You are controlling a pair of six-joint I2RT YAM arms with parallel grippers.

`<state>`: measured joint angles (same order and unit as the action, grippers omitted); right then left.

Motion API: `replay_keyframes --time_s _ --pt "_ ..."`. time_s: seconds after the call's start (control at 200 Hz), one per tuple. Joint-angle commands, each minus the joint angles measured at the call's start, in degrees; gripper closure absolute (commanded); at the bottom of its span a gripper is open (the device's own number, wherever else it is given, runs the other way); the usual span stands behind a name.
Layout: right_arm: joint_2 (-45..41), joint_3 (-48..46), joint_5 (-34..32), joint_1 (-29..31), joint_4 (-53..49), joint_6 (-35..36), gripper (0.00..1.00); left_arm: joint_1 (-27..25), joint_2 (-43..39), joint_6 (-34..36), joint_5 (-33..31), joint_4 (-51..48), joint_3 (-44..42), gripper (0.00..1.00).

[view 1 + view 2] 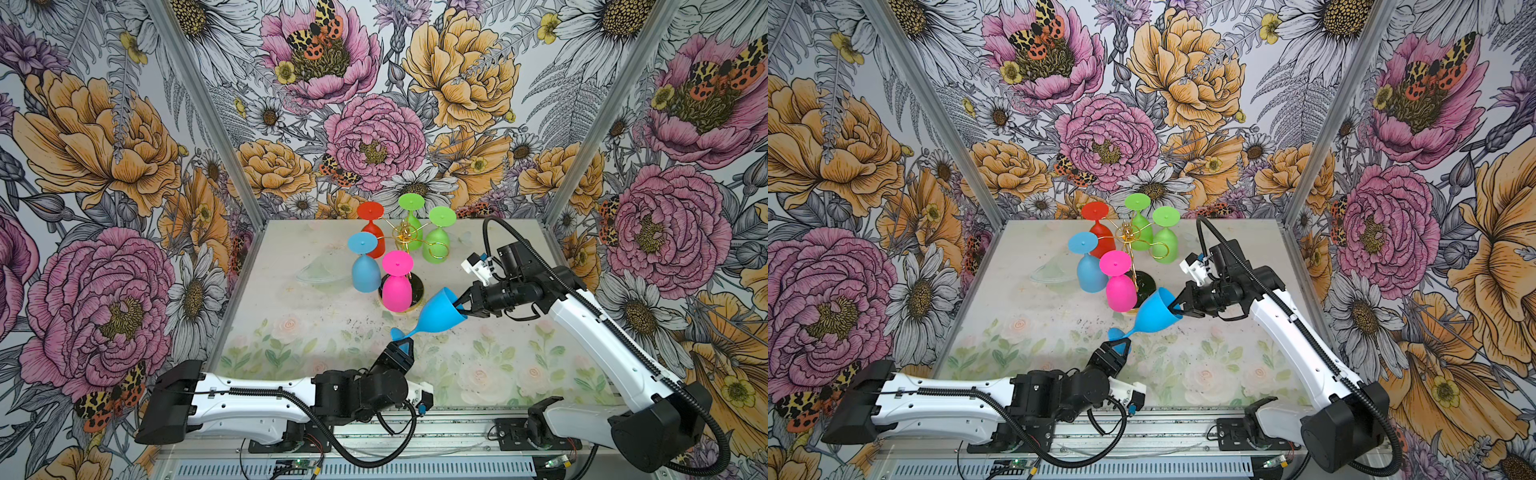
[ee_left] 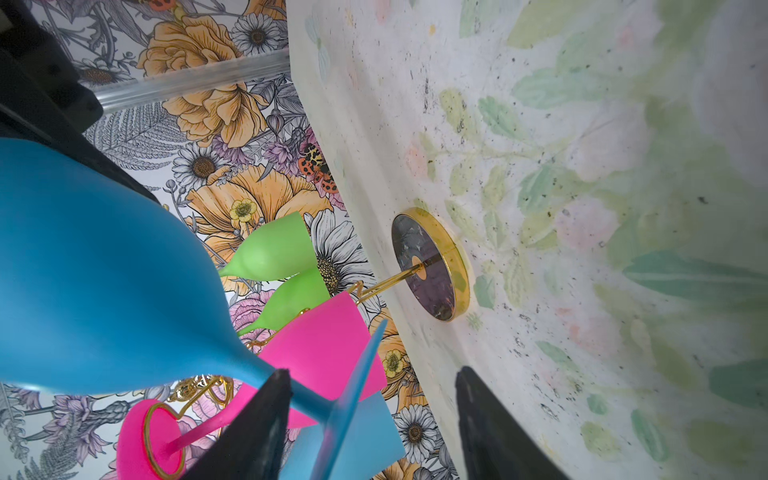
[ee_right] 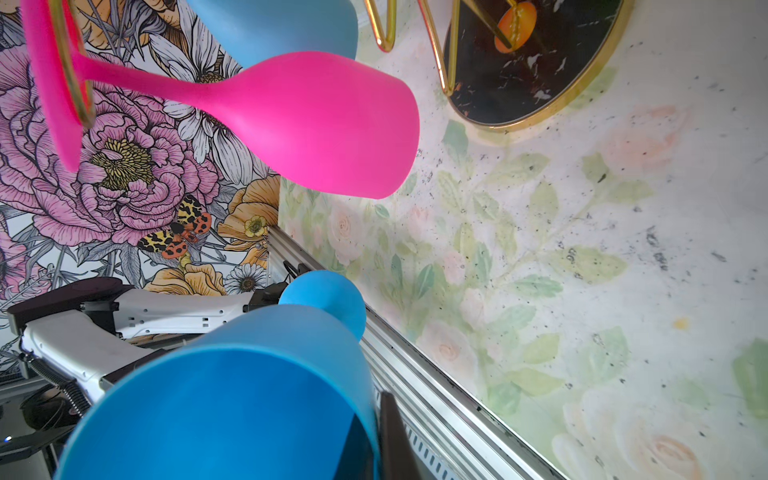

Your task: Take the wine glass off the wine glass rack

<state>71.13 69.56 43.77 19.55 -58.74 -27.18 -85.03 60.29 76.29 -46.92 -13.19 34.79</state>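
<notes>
Wine glass (image 1: 440,313), bright blue, is held aslant above the tabletop (image 1: 291,324) in both top views, off the wine glass rack (image 1: 405,236) and just in front of its round base. The right pincer (image 1: 461,308) is clamped on the bowl's rim, one finger inside and one outside. The left pincer (image 1: 404,345) sits at the glass's foot with its jaws parted. Five glasses hang upside down from the gold arms: a red glass (image 1: 1098,232), two green glasses (image 1: 1165,245), a pale blue glass (image 1: 1090,274) and a pink glass (image 1: 1120,291).

From the left wrist, the wine glass (image 2: 104,270) fills the near side. Its thin foot lies between the black fingers (image 2: 257,424), which stand apart and do not pinch it. Beyond them are the pink glass (image 2: 324,345) and the rack's black, gold-rimmed base (image 2: 432,266).

From the right wrist, the wine glass (image 3: 232,407) shows its open bowl, with one dark finger (image 3: 392,436) pressed against the outside of the rim. The pink glass (image 3: 324,124) hangs beside the rack's base (image 3: 532,70).
</notes>
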Motion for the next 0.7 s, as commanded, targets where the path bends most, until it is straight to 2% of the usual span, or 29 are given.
replay_keyframes --time_s 0.0,0.15,0.275,0.35,0.43,0.58,0.696 --pt "-2.70 0.11 -5.68 -1.09 -3.58 2.80 1.00 -1.40 -1.60 -6.22 0.75 0.31 0.26 0.20" --pt "-4.32 0.29 -17.13 -1.18 -7.16 4.13 1.00 -2.58 -2.02 -19.46 1.17 -0.43 3.11 0.12" --pt "-5.02 1.54 -27.70 -1.39 -8.46 4.21 1.00 -1.84 0.26 -37.11 -0.86 -3.06 8.91 0.09" --pt "-4.64 3.15 -33.01 -1.48 -8.82 4.87 1.00 -0.02 2.17 -49.13 -1.42 -9.17 13.65 0.08" --pt "-2.96 5.68 -38.83 -1.62 -9.52 6.29 1.00 1.75 2.49 -57.07 -0.81 -13.03 15.72 0.08" --pt "3.16 11.79 -52.14 -2.30 -9.77 8.52 1.00 7.45 -0.85 -68.73 8.15 -16.66 15.95 0.07" --pt "9.42 17.50 -57.44 -3.60 -8.91 9.68 1.00 13.67 -4.57 -75.64 14.54 -18.48 15.25 0.06"
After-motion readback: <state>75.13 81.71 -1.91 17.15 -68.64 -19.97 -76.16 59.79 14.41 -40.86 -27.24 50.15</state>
